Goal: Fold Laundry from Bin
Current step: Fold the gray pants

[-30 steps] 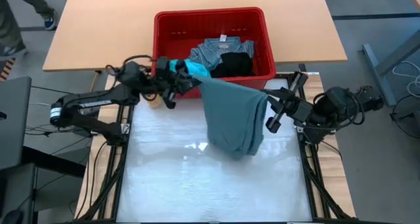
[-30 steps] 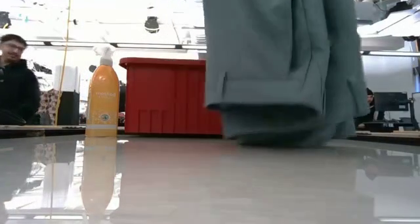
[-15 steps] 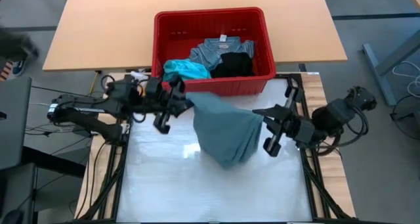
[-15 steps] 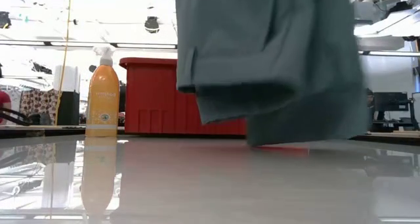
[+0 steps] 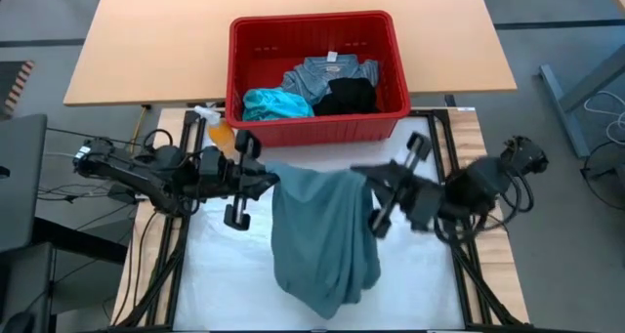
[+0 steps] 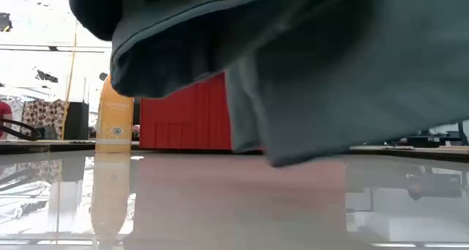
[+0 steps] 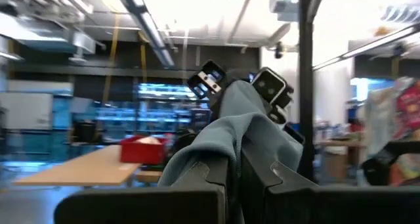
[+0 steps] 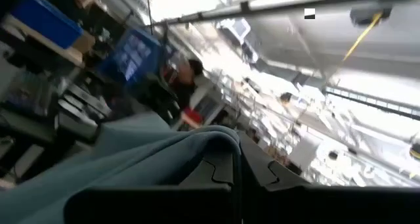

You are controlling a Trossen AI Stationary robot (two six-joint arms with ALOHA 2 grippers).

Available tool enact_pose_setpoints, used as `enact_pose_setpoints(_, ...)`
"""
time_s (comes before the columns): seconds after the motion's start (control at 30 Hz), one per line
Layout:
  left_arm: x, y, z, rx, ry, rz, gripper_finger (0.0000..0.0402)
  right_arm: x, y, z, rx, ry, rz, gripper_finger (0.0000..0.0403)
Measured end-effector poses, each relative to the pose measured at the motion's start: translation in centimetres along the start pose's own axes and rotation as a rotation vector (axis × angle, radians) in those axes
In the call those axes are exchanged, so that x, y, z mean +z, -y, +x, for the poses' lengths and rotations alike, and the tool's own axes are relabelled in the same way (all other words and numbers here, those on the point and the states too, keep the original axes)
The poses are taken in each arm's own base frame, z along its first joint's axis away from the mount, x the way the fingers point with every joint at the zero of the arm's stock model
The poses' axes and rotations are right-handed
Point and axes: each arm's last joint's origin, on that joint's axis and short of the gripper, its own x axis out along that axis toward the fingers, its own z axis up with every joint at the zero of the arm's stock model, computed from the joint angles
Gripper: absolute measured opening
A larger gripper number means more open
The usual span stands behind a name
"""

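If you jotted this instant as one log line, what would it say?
phase: carrying | left tool: shut on grey-green garment | right tool: shut on it | garment: hanging between arms over table | bin: three garments remain

Glossy white work surface [image 5: 225,274] — orange spray bottle [image 6: 116,122] and red bin [image 5: 317,74] at its far edge.

In the low view, most of the red bin [image 6: 187,118] and the orange spray bottle's [image 6: 116,118] top at ten o'clock are hidden by the grey-green garment [image 6: 308,67], itself cut off at twelve o'clock. The right wrist view's background is blurred.
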Motion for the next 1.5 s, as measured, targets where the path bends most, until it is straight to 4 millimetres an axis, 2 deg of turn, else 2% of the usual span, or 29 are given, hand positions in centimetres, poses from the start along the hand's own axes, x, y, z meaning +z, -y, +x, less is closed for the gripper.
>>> enact_pose_setpoints(0.17,0.1,-1.7,0.2,0.092,0.003,0.088,0.0,-2.6,4.1,0.5,0.025,-0.048,0.002,0.0023)
enact_pose_setpoints(0.37,-0.3,-7.0,1.0,0.219,0.001,0.182,0.0,-6.4,6.5,2.7,0.056,-0.068,-0.082,0.0023)
enact_pose_setpoints(0.47,0.3,-8.5,0.8,0.171,0.03,0.165,0.0,-6.4,7.2,2.9,0.017,-0.036,-0.051,0.0023)
enact_pose_setpoints(0.53,0.8,-8.0,0.5,0.123,0.035,0.15,0.0,-5.8,7.2,2.3,0.041,-0.009,-0.008,0.0023)
enact_pose_setpoints(0.63,-0.3,-5.8,0.3,-0.008,-0.054,0.114,0.0,-5.3,5.0,1.2,0.201,-0.053,0.078,0.0023)
enact_pose_setpoints(0.73,-4.4,-1.9,-1.3,-0.122,-0.181,0.091,0.0,-6.1,0.2,-0.5,0.403,-0.155,0.138,0.0023)
enact_pose_setpoints(0.83,-10.4,1.9,-4.8,-0.124,-0.274,0.058,0.0,-8.3,-6.2,-3.6,0.543,-0.256,0.207,0.0023)
enact_pose_setpoints(0.93,-16.3,4.8,-9.5,-0.098,-0.305,-0.036,0.0,-10.8,-12.0,-7.4,0.559,-0.277,0.329,0.0023)
enact_pose_setpoints(1.0,-18.6,6.2,-12.0,-0.03,-0.31,-0.139,0.0,-12.0,-15.0,-9.7,0.532,-0.267,0.38,0.0023)
enact_pose_setpoints(1.07,-19.4,7.4,-13.3,0.026,-0.299,-0.233,0.0,-12.6,-16.9,-11.2,0.482,-0.274,0.409,0.0023)
enact_pose_setpoints(1.13,-19.6,8.8,-13.7,0.052,-0.297,-0.261,0.0,-12.4,-17.8,-11.9,0.425,-0.278,0.461,0.0023)
enact_pose_setpoints(1.2,-19.3,10.1,-13.0,0.096,-0.289,-0.208,0.0,-12.5,-18.7,-12.2,0.378,-0.303,0.466,0.0023)
enact_pose_setpoints(1.27,-18.7,10.5,-12.0,0.208,-0.287,-0.131,0.0,-13.2,-19.5,-12.3,0.322,-0.347,0.414,0.0023)
enact_pose_setpoints(1.33,-18.7,9.8,-10.7,0.298,-0.306,-0.045,0.0,-13.8,-19.4,-12.2,0.247,-0.394,0.364,0.0023)
enact_pose_setpoints(1.4,-19.3,8.8,-9.7,0.317,-0.333,0.004,0.0,-14.3,-18.7,-12.1,0.198,-0.442,0.337,0.0023)
enact_pose_setpoints(1.5,-20.8,6.3,-8.3,0.319,-0.378,-0.013,0.0,-15.6,-17.3,-12.4,0.16,-0.547,0.324,0.0023)
